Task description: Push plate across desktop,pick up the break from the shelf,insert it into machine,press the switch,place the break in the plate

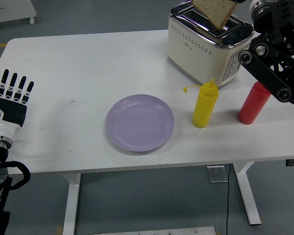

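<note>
Table (88, 58), one of it and white, is filling most of the head view and carrying four loose things. Toaster (208, 41), one, cream with a chrome top, is standing at about one o'clock from the table's middle, near the far edge. Plate (140, 122), one, lilac and round, is lying flat just below the middle, toward six o'clock, with nothing resting on it. Two squeeze bottles are standing upright at about four o'clock: the yellow bottle (205, 104) is sitting just in front of the toaster, and the red bottle (252, 105) is standing to its right, partly hidden behind the right arm (272, 73). One slice of bread (216, 12) is hanging tilted over the toaster's slots at the top edge, its lower corner dipping toward a slot; whether it is touching the toaster cannot be told.

The right arm is reaching in from three o'clock up toward the bread, but the right hand is passing out of the picture's top, so how its fingers are set cannot be told. The left hand (12, 98) is resting at nine o'clock on the table's left edge, its fingers (15, 85) lying straight and spread apart, holding nothing.
</note>
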### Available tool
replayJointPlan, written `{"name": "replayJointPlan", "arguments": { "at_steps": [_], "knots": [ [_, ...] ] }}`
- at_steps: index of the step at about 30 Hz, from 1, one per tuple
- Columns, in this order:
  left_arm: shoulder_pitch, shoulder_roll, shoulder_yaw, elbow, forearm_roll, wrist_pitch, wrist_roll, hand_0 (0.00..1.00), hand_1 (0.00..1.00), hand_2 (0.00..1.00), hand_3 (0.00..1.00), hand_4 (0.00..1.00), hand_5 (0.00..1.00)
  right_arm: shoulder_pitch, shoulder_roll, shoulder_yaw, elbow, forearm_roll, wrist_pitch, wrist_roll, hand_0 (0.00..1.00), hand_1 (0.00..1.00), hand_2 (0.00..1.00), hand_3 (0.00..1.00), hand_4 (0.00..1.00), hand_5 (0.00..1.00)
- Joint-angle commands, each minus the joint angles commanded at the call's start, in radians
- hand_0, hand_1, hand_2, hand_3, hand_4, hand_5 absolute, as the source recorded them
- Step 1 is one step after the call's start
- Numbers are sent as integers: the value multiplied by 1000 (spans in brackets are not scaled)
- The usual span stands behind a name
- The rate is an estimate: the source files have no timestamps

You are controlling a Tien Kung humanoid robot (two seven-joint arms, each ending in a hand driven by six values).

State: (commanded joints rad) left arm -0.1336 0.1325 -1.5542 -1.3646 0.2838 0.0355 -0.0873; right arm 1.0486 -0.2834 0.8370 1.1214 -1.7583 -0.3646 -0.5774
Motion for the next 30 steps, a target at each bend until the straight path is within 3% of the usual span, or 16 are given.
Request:
{"name": "replayJointPlan", "arguments": {
  "at_steps": [17,18,23,24,29,30],
  "knots": [
    [1,-1,8,1,-1,0,0,831,871,931,828,626,998,0,29,-26,-56,-22,-22,19,373,374,450,474,268,2],
    [1,-1,8,1,-1,0,0,831,872,931,828,626,998,0,29,-27,-57,-20,-21,20,353,431,498,514,368,2],
    [-1,-1,7,1,-1,0,0,831,872,931,828,626,998,2,28,-31,-63,-6,14,26,353,431,498,514,368,2],
    [-1,-1,7,1,-1,-1,0,831,872,931,827,626,998,3,28,-33,-67,0,31,30,421,510,610,704,605,142],
    [-2,0,2,1,0,-1,1,831,872,931,827,626,998,3,27,-37,-76,6,70,39,421,510,610,704,605,142],
    [-2,0,2,1,0,-1,0,831,872,931,825,627,998,3,27,-38,-77,6,74,39,464,566,720,801,676,191]
  ]
}}
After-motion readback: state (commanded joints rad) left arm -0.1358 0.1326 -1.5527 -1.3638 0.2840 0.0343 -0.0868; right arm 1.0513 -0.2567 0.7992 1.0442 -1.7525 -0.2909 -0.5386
